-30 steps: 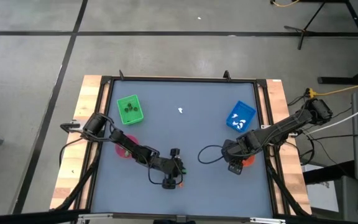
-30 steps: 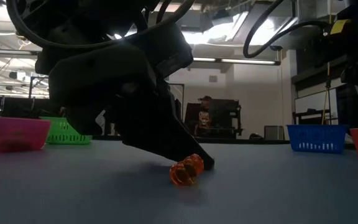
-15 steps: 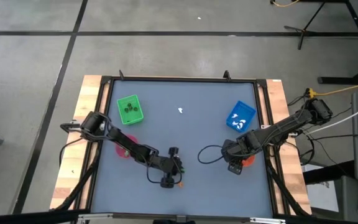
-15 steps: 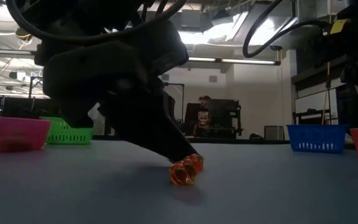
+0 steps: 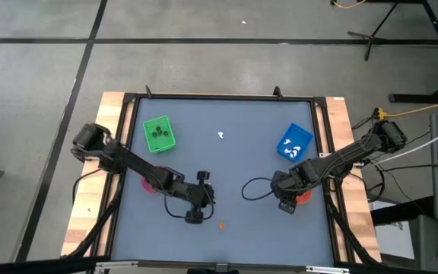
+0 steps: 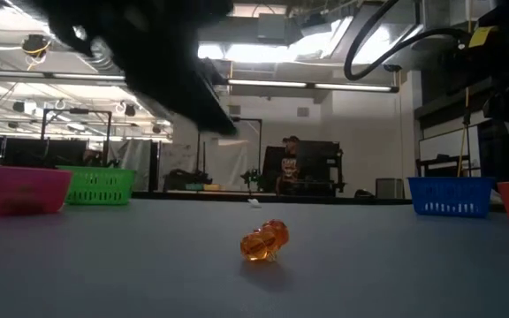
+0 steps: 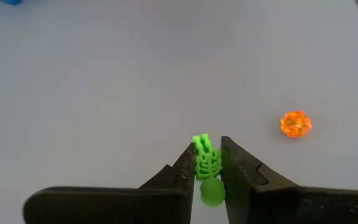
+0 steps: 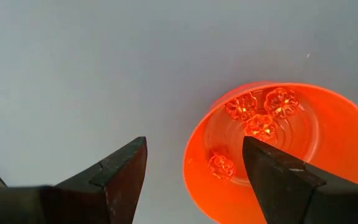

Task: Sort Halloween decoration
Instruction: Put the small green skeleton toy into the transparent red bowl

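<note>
My left gripper (image 7: 207,149) hangs above the near middle of the table (image 5: 207,199), shut on a small green skeleton figure (image 7: 207,167). On the table near it lies an orange pumpkin figure (image 7: 296,123) (image 6: 264,241) (image 5: 220,225), which nothing touches. A tiny white figure (image 5: 220,135) lies toward the far edge. My right gripper (image 8: 194,165) stands open above the table at the right (image 5: 286,199), beside the orange bowl (image 8: 328,118), which holds several orange pumpkins (image 8: 263,115). My left gripper pinches the green skeleton's ribbed middle (image 7: 207,163) between its two fingers. The figure lies along the fingers, with its round end (image 7: 212,190) farther back between them and its thin end (image 7: 201,140) poking past the tips. The fingers slant down toward the table, and the figure is lifted clear.
At the far left stands a green tray (image 5: 159,133) with dark figures in it, at the far right a blue tray (image 5: 294,142) with white ones. A pink bowl (image 5: 150,183) lies partly under my left arm. Black rails frame the table (image 5: 226,167).
My left gripper has risen from the table beside the orange pumpkin and drawn back toward the left edge, carrying the green skeleton up with it. The orange pumpkin has stayed where it lay.
</note>
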Robot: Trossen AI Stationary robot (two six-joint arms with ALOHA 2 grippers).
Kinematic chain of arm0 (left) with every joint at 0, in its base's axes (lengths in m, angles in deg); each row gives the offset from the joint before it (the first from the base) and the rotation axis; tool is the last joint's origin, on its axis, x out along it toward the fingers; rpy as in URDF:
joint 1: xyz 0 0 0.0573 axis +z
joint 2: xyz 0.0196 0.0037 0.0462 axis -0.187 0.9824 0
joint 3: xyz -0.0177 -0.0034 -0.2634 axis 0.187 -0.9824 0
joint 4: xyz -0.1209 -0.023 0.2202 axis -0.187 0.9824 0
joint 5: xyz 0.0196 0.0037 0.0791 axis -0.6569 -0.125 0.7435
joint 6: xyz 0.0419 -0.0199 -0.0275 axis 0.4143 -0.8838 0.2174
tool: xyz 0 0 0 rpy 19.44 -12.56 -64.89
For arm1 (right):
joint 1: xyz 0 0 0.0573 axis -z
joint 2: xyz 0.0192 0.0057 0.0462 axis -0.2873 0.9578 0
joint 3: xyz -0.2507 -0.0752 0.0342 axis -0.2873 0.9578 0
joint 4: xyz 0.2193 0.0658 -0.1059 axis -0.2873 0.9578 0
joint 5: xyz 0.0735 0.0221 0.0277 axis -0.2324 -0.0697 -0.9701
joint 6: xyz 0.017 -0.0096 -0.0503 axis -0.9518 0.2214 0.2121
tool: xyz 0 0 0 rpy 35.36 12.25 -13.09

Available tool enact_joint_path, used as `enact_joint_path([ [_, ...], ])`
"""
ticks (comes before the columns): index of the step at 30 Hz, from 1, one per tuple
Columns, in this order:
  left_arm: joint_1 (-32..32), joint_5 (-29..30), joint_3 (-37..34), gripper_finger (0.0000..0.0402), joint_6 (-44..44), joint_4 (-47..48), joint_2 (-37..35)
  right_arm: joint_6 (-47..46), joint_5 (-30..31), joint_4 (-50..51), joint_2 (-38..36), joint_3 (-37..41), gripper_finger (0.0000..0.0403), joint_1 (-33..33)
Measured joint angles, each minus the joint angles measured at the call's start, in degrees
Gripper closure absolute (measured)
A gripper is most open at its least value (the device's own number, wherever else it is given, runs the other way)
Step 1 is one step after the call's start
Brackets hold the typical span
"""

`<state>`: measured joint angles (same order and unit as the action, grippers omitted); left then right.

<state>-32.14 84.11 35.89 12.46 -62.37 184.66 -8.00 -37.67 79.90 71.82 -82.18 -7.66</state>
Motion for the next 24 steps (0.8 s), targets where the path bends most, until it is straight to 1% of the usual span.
enact_joint_path([
  [7,0.0,-0.24,0.06,0.0362,-0.75,13.12,-11.56,-0.01,0.0,-0.11,-0.02,0.0,0.0139,-0.01],
  [15,-0.13,-0.31,0.09,0.0362,-7.49,29.61,-23.69,0.0,0.0,-0.23,-0.02,0.0,0.0139,-0.01],
  [19,-0.17,-0.36,0.09,0.0362,-12.38,39.57,-28.28,0.0,0.0,-0.27,-0.02,0.0,0.0139,-0.01],
  [24,-0.17,-0.5,0.11,0.0361,-20.5,52.4,-30.3,-0.02,0.0,-0.35,-0.02,0.0,0.0139,0.0],
])
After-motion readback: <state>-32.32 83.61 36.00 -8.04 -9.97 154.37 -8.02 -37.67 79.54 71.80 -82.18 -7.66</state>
